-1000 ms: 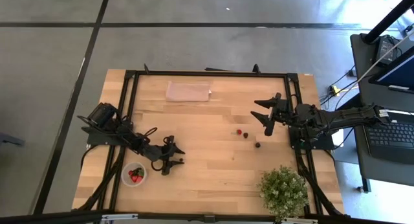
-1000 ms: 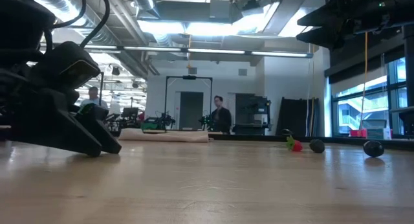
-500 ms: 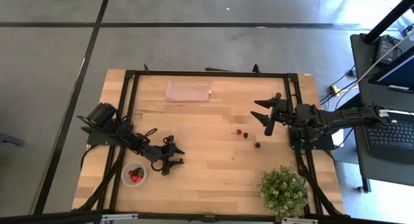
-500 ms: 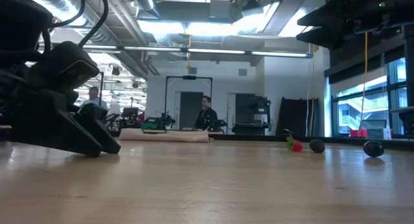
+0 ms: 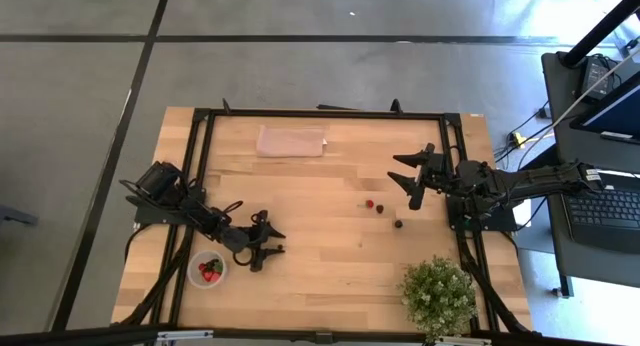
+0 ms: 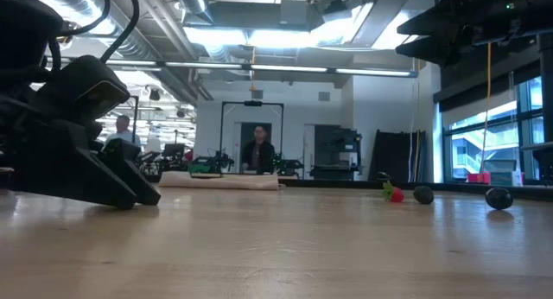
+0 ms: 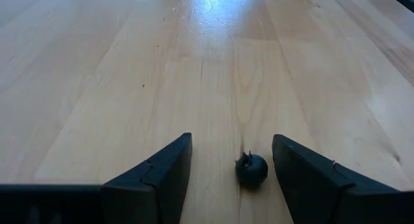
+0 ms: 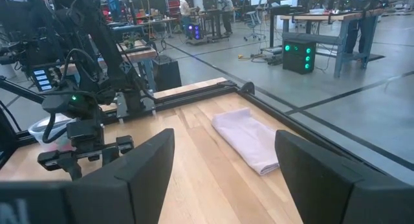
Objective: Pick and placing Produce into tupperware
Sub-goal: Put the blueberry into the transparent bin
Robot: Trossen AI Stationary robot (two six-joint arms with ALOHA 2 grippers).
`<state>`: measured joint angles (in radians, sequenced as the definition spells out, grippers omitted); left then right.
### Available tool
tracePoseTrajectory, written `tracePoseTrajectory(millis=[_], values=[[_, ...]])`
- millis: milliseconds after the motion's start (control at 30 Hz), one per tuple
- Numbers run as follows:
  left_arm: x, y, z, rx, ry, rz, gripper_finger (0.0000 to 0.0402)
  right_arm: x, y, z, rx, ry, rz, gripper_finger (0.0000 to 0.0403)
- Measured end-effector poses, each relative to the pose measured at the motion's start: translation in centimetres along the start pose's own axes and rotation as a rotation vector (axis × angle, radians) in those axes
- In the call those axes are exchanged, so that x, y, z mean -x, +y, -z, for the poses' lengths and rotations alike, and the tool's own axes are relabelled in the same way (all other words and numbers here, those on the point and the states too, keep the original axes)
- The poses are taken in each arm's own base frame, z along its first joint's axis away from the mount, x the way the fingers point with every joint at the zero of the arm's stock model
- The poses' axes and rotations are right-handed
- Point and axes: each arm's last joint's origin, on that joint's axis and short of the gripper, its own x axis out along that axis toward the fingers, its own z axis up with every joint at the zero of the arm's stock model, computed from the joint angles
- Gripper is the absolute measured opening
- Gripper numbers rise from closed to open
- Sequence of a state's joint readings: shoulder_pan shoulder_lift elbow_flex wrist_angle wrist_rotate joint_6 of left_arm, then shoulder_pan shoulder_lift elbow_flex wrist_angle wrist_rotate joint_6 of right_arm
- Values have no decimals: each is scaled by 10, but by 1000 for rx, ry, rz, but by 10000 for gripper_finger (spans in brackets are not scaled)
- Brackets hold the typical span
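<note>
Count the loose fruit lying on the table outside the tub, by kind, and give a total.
Strawberry: 1
Dark berries: 3
Total: 4

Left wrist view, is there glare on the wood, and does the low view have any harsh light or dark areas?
In the left wrist view a bright white sheen washes out the pale wooden tabletop beyond the small dark round berry, which stays sharp. In the low view the ceiling lights blow out white and the left arm's black gripper reads as a near silhouette.
</note>
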<state>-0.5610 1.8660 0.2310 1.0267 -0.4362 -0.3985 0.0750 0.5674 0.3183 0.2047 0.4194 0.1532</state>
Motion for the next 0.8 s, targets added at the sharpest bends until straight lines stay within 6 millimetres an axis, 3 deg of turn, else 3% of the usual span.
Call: tracePoseTrajectory(millis=[233,800], values=[[0,0,0,-9,3,-1,203,0,0,0,0,0,0,269],[0,1,1,-15,11,-29,131,0,0,1,3,7,1,269]])
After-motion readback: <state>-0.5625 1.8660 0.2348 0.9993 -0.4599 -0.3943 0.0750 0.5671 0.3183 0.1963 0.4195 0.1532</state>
